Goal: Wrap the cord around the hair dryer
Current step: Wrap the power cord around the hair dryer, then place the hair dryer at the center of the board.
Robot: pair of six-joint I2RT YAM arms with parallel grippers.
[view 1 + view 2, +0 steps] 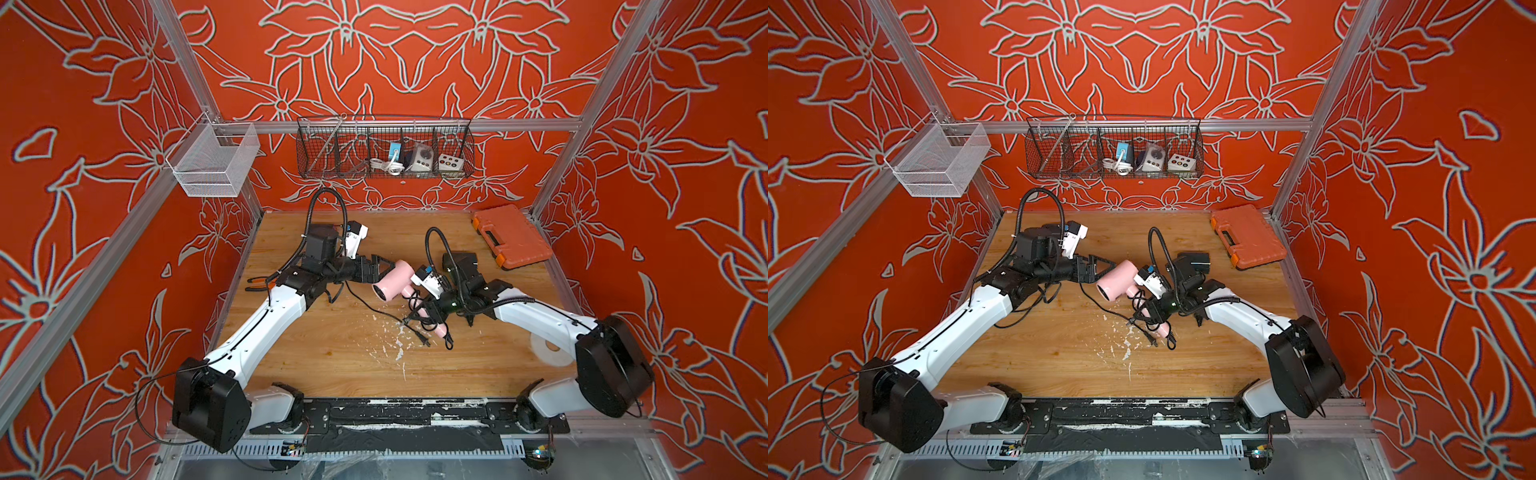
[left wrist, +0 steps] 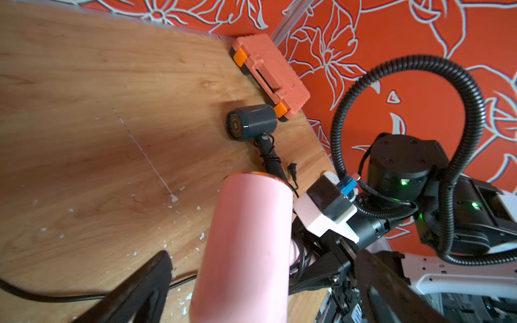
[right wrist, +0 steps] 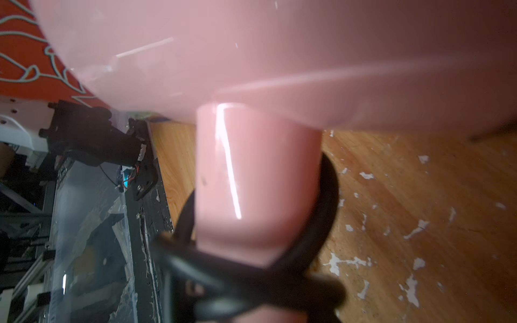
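Looking over both top views, we find no print large enough to read; the faces of the boxes in the wire basket (image 1: 320,158) on the back wall are too small to make out. That basket holds a coiled white cable (image 1: 388,165) with a blue adapter (image 1: 395,149), a grey box with a knob (image 1: 419,160) and a white box with coloured buttons (image 1: 451,163).

The pink hair dryer (image 1: 392,279) is held up over mid-table (image 1: 332,365), well clear of every edge. Bare wood flecked with white chips lies between it and the front rail. Its black cord (image 3: 327,190) loops around the handle, and the plug (image 1: 424,341) lies loose on the wood just beside the handle's end.

Our left gripper (image 1: 384,271) is spread wide, one finger on each side of the barrel's rear, neither pressing it. Our right gripper (image 1: 430,311) is clamped on the handle among the cord turns.

An orange tool case (image 1: 513,239) fills the back right corner. In the left wrist view a dark hair dryer (image 2: 251,121) touches it.
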